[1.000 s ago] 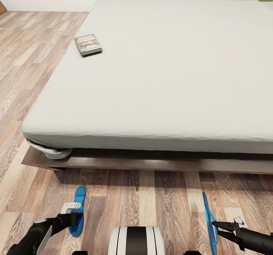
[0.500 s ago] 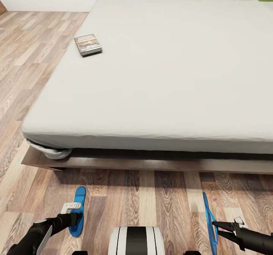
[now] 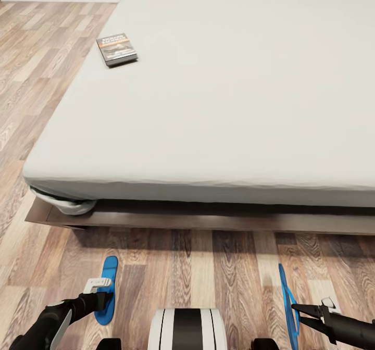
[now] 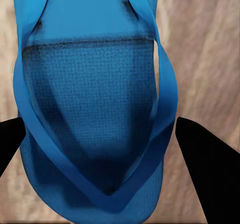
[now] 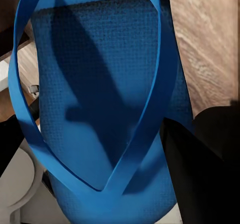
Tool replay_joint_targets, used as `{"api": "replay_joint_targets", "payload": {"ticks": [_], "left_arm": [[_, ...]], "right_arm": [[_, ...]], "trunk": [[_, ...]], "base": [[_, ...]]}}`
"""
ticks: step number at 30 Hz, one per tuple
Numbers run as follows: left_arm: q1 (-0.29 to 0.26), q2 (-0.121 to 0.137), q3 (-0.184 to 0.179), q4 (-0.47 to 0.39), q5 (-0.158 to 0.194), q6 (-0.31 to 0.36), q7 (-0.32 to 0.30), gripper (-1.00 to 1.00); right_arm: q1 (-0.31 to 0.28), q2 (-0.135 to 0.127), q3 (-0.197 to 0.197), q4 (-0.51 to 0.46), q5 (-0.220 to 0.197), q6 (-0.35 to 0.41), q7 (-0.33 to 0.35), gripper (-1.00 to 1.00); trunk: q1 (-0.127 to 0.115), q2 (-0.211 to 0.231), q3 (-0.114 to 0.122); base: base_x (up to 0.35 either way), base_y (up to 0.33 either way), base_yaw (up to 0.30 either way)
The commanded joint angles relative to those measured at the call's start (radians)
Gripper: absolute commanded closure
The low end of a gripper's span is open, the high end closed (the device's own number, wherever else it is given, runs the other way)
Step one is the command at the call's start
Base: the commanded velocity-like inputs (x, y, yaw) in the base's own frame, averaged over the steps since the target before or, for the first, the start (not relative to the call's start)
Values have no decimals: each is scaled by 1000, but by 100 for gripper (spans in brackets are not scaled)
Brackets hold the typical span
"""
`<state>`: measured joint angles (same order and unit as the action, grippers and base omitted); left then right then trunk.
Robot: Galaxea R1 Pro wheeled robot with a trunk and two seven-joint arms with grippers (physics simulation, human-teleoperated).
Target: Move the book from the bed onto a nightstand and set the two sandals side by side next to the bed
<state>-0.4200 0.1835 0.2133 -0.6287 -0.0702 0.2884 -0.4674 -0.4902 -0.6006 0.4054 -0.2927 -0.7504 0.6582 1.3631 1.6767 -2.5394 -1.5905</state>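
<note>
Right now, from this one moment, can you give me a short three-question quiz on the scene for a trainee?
1. True or false: the book lies on the floor.
2. Pick one. In the head view, the right sandal at the right gripper is: A) flat, straps up; B) turned on edge; C) lying on the book.
3. Fill in: the book sits near the bed's ___ edge, by the robot's own sides.

Key: 1 false, it lies on the bed; 2 B; 3 left.
</note>
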Motion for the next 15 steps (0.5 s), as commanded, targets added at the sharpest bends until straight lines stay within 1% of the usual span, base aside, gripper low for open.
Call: {"api": "replay_joint_targets", "payload": {"ticks": [1,15], "left_arm": [[0,-1,6,-2,-6,6,-8,100],[0,-1,7,-2,-6,4,-8,100]], "right_arm": [[-1,-1,6,0,-8,11,0,100],[-1,-1,7,0,-7,12,-1,100]], "trunk": [[0,-1,-5],[0,-1,-5]], "base": [[0,0,0],[0,0,0]]}}
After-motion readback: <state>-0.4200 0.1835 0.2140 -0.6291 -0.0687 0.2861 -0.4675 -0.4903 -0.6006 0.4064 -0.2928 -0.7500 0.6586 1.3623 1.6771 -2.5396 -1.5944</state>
